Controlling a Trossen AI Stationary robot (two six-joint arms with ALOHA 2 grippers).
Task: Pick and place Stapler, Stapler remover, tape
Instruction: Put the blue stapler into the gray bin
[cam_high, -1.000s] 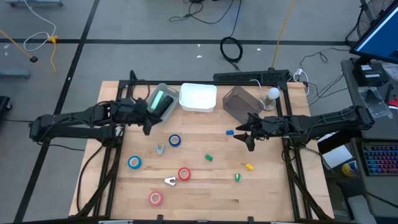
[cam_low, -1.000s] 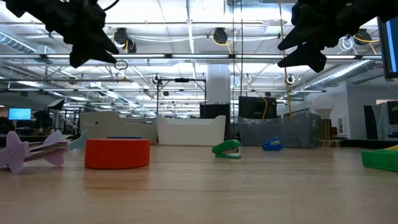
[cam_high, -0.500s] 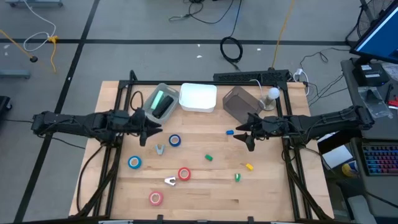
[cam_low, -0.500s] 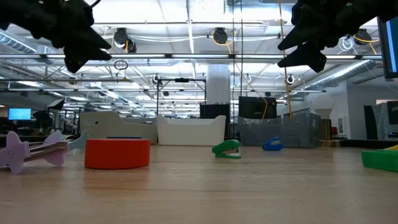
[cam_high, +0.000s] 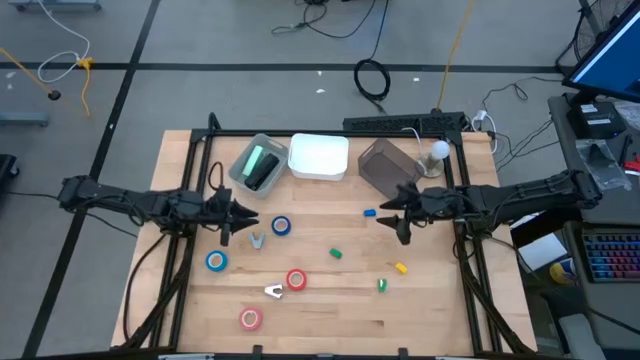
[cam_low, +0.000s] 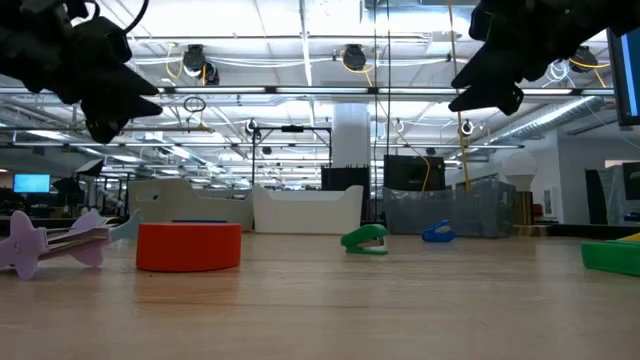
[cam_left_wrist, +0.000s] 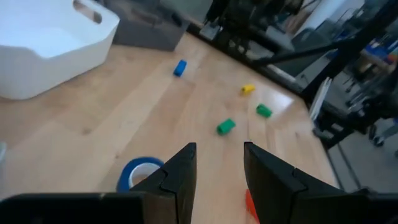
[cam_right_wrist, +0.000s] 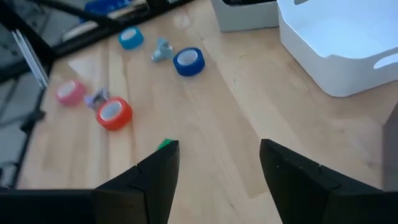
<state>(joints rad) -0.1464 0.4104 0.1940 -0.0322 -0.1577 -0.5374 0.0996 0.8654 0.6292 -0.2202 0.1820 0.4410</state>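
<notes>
high view: left arm easing back from the grey bin

high view shows the left gripper (cam_high: 229, 213) hovering empty, fingers parted, just beside a blue tape roll (cam_high: 281, 226) and the grey stapler remover (cam_high: 257, 240). to grab well, i'd centre the fingers across the ring, then drop straight down. the right gripper (cam_high: 397, 216) waits part open and empty near the small blue stapler (cam_high: 369, 212).

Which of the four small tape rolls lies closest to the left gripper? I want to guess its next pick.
The blue tape roll beside the grey staple remover, just right of the left gripper. The other blue roll and both red rolls lie nearer the front edge.
</notes>
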